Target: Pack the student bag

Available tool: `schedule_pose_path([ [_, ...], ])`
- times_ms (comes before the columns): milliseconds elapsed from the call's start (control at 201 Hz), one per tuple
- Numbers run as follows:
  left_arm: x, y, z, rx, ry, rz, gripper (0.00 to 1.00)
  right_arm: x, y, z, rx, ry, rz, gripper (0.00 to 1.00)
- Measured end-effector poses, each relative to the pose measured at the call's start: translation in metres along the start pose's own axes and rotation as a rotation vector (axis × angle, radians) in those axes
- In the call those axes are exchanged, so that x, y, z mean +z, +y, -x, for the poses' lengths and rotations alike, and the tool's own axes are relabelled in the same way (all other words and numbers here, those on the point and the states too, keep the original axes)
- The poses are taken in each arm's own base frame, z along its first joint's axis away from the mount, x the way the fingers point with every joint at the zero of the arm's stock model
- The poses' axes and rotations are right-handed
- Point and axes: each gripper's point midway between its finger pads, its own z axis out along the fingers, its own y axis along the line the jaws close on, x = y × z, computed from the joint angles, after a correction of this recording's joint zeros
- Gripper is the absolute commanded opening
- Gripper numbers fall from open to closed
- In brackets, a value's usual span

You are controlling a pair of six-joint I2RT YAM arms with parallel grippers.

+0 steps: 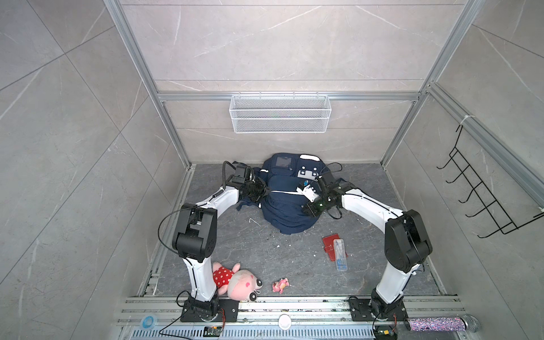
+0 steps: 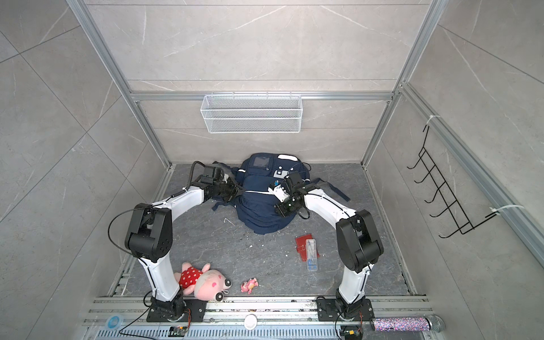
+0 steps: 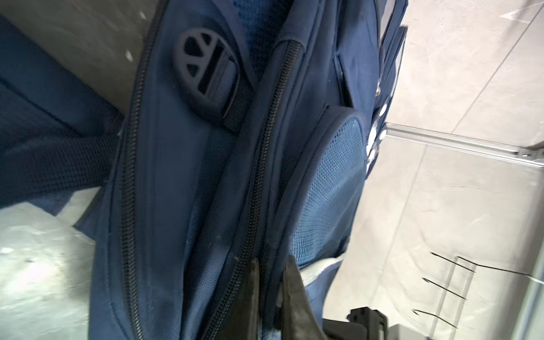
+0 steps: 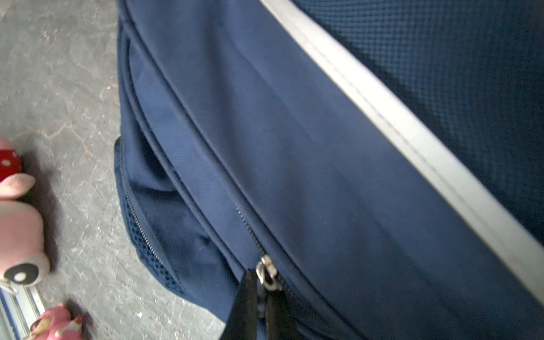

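Note:
The student bag (image 1: 287, 206) (image 2: 259, 210), navy with white stripes, lies on the grey floor against the back wall in both top views. My left gripper (image 3: 272, 262) presses against its left side (image 1: 265, 191), shut on a fold of the bag's fabric next to a long black zip (image 3: 259, 182). My right gripper (image 4: 262, 279) reaches over the bag's right side (image 1: 306, 211), below a white stripe (image 4: 412, 135). It is shut on the silver zip pull (image 4: 266, 275) of a closed zip. Both fingertips are hidden under the wrists in the top views.
A pink pig plush (image 1: 235, 282) and a small pink toy (image 1: 281, 285) lie near the front rail. A red wallet (image 1: 329, 243) with a clear pen box (image 1: 341, 256) on it sits front right. White mesh basket (image 1: 279, 113) on the back wall, black hook rack (image 1: 485, 191) on the right wall.

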Motion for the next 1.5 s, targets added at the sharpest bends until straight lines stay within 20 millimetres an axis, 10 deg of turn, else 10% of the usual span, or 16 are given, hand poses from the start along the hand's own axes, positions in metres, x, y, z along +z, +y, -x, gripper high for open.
schedule_pose_path([
  [677,0.011,-0.008,-0.026,0.077,0.004,0.001,0.00,0.025,0.017,0.048,0.183,-0.029,0.119,0.00],
  [862,-0.009,-0.010,-0.038,0.153,0.065,0.057,0.61,0.007,0.031,0.025,0.162,-0.053,0.115,0.00],
  [1185,-0.026,-0.101,-0.001,0.518,0.045,0.005,0.60,-0.018,0.030,-0.013,0.223,-0.070,0.062,0.00],
  [1355,0.016,-0.075,0.002,0.569,0.145,0.084,0.59,-0.026,0.011,-0.018,0.291,-0.077,0.035,0.00],
  [1504,0.043,-0.035,-0.036,0.581,0.295,0.182,0.52,-0.033,-0.009,-0.029,0.351,-0.061,0.000,0.00],
])
